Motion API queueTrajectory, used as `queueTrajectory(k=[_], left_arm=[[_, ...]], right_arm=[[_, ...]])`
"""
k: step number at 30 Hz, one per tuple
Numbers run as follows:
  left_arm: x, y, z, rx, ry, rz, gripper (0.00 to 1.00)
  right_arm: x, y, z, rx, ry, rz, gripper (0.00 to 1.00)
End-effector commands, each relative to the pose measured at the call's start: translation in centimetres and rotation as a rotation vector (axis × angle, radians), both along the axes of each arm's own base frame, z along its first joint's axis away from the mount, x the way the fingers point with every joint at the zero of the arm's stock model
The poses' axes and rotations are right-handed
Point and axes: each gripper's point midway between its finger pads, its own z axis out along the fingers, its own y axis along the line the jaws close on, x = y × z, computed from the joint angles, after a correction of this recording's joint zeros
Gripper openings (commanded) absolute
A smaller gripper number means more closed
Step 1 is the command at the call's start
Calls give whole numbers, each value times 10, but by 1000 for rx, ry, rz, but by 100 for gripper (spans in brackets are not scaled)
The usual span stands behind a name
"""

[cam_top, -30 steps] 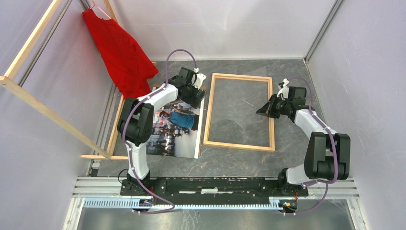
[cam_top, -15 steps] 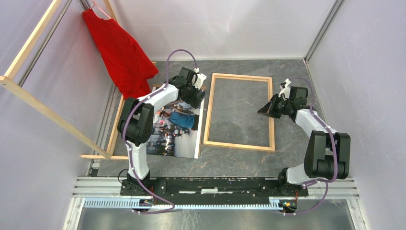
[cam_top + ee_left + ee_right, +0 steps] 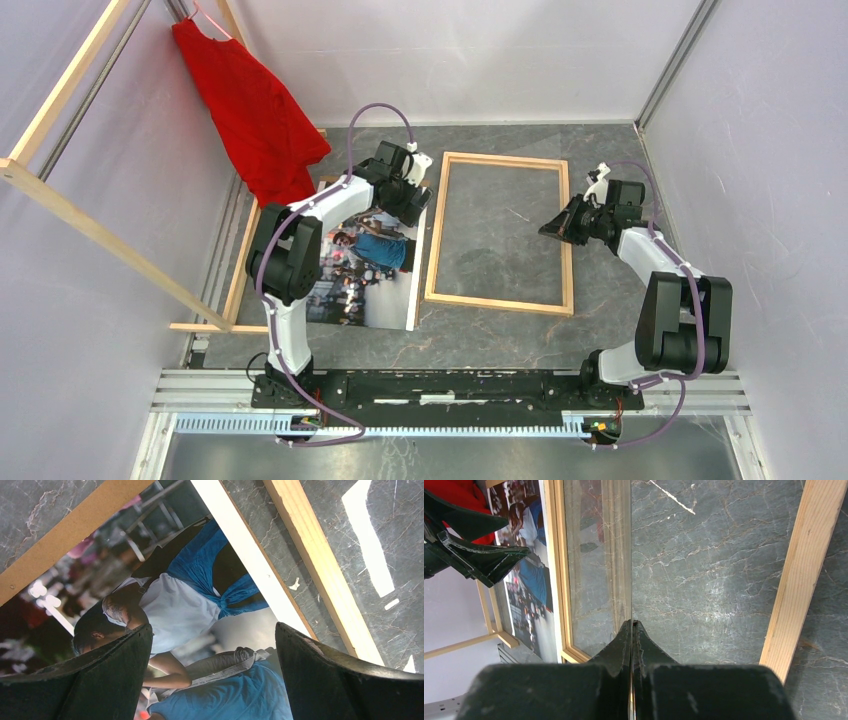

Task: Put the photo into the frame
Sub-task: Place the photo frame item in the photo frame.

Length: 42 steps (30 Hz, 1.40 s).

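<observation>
Top external view shows you the photo [image 3: 365, 285] lying face up on a brown board [image 3: 238, 280], just left of the frame [image 3: 500, 303]. The frame lies flat on the table [image 3: 480, 340]. The photo is not in it yet, not even a corner.

Your left gripper [image 3: 405, 200] hangs over the far right part of the photo, near the frame's left bar. In the left wrist view its two fingers [image 3: 100, 680] are wide apart, and you can see the picture between them. They hold nothing. I cannot tell if the tips touch the paper.

Your right gripper [image 3: 553, 228] is over the right side of the frame. In the right wrist view its fingers are pressed tight together on what looks like a thin clear sheet [image 3: 596, 555], seen from its edge. It may be tipped up from the frame, but I cannot be sure.

So I think you are at the step of getting hold of the photo while the right gripper holds the sheet. Next you need to pinch the photo's edge alone, not the board under it. The paper looks thin and bendy, so lift it slowly and slide it over the bar.

Inside the frame you see only grey table, maybe through the clear sheet. The board has the photo on it.
</observation>
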Motion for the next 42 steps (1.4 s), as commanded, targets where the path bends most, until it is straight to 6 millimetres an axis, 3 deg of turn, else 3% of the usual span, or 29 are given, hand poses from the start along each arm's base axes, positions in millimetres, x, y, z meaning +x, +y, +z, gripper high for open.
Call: queueTrajectory(k=[1, 9, 17, 31, 39, 42], left_arm=[[13, -11, 10, -18, -57, -8, 98], [11, -29, -8, 11, -49, -40, 98], [15, -26, -20, 57, -50, -49, 98], [11, -30, -23, 65, -44, -68, 98], [9, -32, -22, 68, -44, -79, 98], [9, -32, -22, 68, -45, -79, 98]], right_arm=[[11, 0, 7, 15, -55, -3, 0], [11, 14, 16, 118, -85, 41, 0], [9, 27, 30, 209, -144, 95, 0], [5, 40, 52, 332, -219, 147, 0], [-3, 50, 77, 478, -278, 158, 0], [-2, 49, 74, 458, -267, 150, 0]])
